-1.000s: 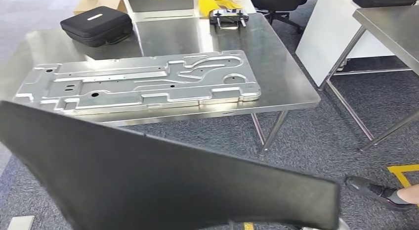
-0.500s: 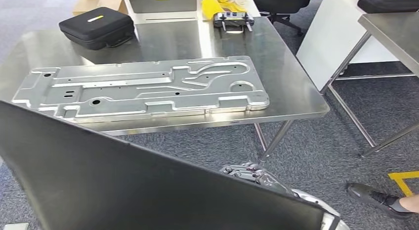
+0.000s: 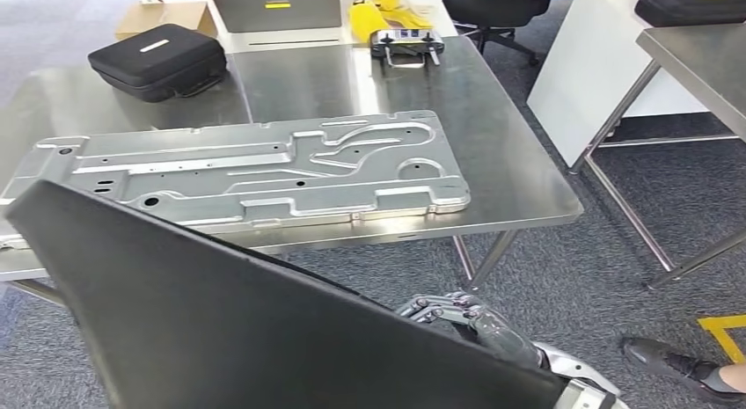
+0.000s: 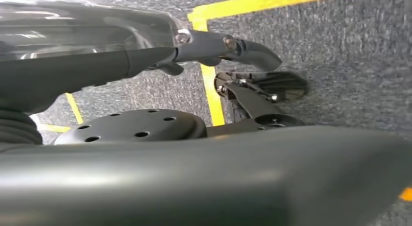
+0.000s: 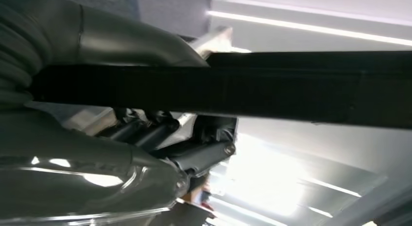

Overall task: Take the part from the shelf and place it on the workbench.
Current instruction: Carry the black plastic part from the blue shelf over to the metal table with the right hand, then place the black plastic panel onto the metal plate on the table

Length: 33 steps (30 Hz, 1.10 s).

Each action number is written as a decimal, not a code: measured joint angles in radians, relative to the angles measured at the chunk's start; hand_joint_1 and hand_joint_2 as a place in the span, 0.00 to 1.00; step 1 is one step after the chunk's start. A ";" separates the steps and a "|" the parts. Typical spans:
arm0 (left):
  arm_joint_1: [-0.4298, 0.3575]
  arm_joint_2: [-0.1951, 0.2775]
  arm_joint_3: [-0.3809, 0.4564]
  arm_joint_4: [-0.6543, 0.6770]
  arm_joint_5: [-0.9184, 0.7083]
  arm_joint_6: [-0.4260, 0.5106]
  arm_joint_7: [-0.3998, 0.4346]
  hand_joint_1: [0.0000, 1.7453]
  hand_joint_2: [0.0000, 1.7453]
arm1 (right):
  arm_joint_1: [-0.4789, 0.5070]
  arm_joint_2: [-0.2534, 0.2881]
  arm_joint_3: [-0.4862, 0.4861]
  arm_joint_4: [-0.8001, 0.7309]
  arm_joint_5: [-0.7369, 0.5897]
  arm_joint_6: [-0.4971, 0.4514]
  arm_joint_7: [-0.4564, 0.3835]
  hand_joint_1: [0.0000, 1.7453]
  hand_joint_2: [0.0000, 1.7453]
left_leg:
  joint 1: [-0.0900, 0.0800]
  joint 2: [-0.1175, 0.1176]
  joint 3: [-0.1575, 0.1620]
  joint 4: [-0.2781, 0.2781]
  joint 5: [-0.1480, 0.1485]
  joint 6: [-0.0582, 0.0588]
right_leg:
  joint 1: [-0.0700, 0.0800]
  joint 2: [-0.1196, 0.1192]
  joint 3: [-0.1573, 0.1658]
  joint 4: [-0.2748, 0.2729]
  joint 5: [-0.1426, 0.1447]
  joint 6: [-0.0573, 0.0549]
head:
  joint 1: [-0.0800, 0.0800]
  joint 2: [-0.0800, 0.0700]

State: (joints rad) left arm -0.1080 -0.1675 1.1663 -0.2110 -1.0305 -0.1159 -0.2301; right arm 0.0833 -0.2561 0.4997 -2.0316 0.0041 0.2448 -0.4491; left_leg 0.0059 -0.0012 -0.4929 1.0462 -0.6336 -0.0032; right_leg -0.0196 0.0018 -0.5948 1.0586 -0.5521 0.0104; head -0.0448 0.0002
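While gripped edgewise, black part (image 3: pixel 264 330) against right hand (image 3: pixel 479 325).

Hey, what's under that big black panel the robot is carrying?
Under the black panel the right hand shows at its upper edge, fingers curled beneath it, above grey carpet. The panel also covers the near edge of the steel workbench; anything else beneath it is hidden.

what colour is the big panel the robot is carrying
Black, matte; the panel shows best in the head view.
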 joint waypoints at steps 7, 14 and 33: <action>0.011 0.000 0.005 0.000 0.001 0.000 -0.003 0.00 1.00 | 0.011 0.000 -0.018 -0.002 0.024 -0.016 0.002 1.00 1.00 | 0.002 0.002 -0.176 0.207 0.020 -0.003 | 0.000 -0.008 0.055 -0.002 -0.043 -0.015 | -0.001 0.000; 0.006 0.000 0.016 0.000 0.001 0.000 -0.004 0.00 1.00 | 0.011 -0.001 -0.021 -0.002 0.036 -0.016 0.006 1.00 1.00 | -0.018 0.033 -0.121 0.030 0.092 0.036 | 0.007 -0.043 0.098 -0.019 -0.077 0.018 | -0.002 0.000; 0.004 0.001 0.022 0.000 0.004 -0.001 -0.006 0.00 1.00 | 0.012 -0.009 -0.025 -0.002 0.033 -0.013 0.003 1.00 1.00 | 0.006 -0.023 -0.116 0.148 -0.023 -0.008 | -0.006 0.026 0.030 -0.011 -0.017 -0.013 | -0.001 0.000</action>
State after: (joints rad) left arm -0.1041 -0.1667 1.1887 -0.2110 -1.0265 -0.1164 -0.2363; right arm 0.0951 -0.2655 0.4745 -2.0333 0.0368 0.2315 -0.4457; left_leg 0.0116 -0.0246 -0.6094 1.1944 -0.6562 -0.0115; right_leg -0.0251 0.0274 -0.5650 1.0480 -0.5691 -0.0025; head -0.0462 0.0003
